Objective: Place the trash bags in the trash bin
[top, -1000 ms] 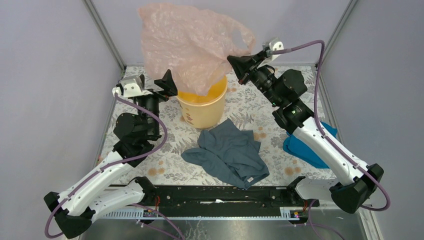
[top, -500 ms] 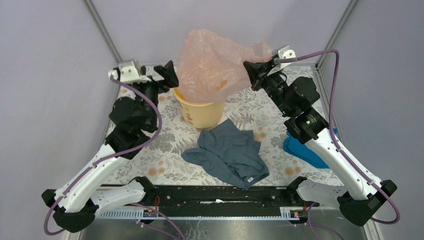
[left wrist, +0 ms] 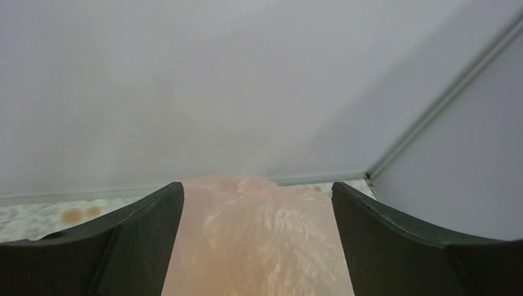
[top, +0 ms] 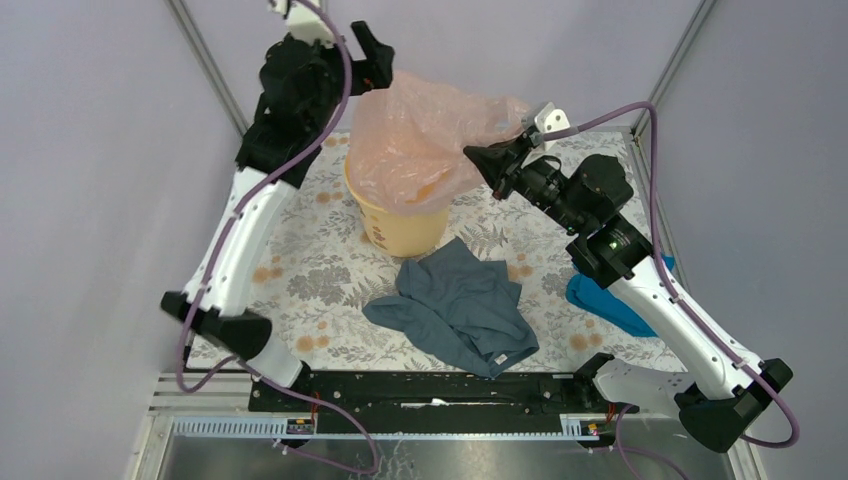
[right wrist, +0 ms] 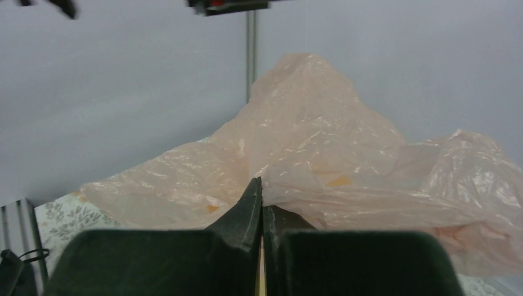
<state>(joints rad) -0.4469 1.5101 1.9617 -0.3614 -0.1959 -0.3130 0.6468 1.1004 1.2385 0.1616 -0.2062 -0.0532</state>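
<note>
– Your right gripper [top: 470, 153] is pinched tight on the bag [top: 425, 140]. In its wrist view the jaws meet on a fold of the pink film.

– And my left one?

– Your left gripper [top: 378, 60] stands wide and holds nothing. It hangs high at the far left, just beside the top of the bag. In its wrist view the film shows between the two fingers [left wrist: 142, 240], but I cannot tell whether it touches them.

– Where is the bag, then?

– It billows over the bin [top: 405, 228] at the far middle of the table [top: 300, 270]. Its lower part covers the bin's mouth, and you can see orange through the film. Most of it puffs up above the rim, stretched to the right toward your closed gripper. How much lies inside the bin, I cannot tell.

– Anything else down there?

– You have a grey-blue shirt [top: 460, 305] crumpled just on the near side of the bin. A bright blue cloth [top: 610, 300] lies at the right edge, partly under your right arm.
</note>
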